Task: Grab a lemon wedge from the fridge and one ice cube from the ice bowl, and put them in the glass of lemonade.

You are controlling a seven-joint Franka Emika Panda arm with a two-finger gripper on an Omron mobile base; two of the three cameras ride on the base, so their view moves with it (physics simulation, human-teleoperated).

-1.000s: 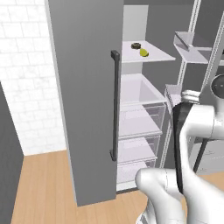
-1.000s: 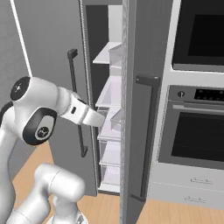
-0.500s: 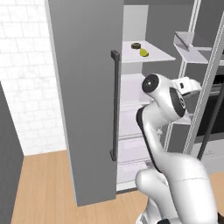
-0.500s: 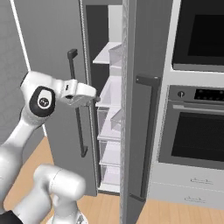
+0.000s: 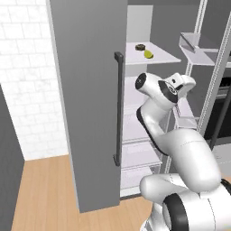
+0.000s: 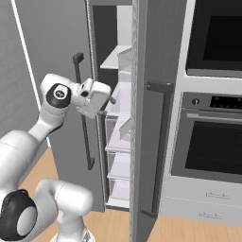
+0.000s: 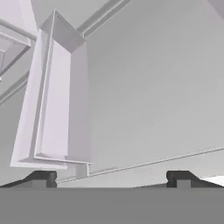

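Note:
The fridge point(image 5: 85, 90) stands with only the right grey door swung open, showing white shelves inside. On its upper shelf lies the small yellow lemon wedge point(image 5: 148, 54), next to a small dark round object point(image 5: 140, 46). My gripper point(image 5: 188, 83) hangs open and empty below and to the right of that shelf, at mid height in the fridge opening point(image 6: 109, 100). In the hand view the gripper point(image 7: 110, 179) faces a white door bin point(image 7: 52, 109) and a grey inner wall, with nothing between its two dark fingertips point(image 7: 41, 177). The ice bowl and the glass of lemonade are out of view.
The left door's long dark handle point(image 5: 118, 108) is close to my arm. The right door point(image 6: 156, 56) stands edge-on beside the hand. A built-in black oven point(image 6: 212, 142) is to the right. Clear drawers point(image 6: 118, 137) fill the lower fridge. A white brick wall point(image 5: 27, 90) is on the left.
The arm has swung up from low on the right, and the hand now sits higher, inside the fridge opening. The jaws have stayed open and empty.

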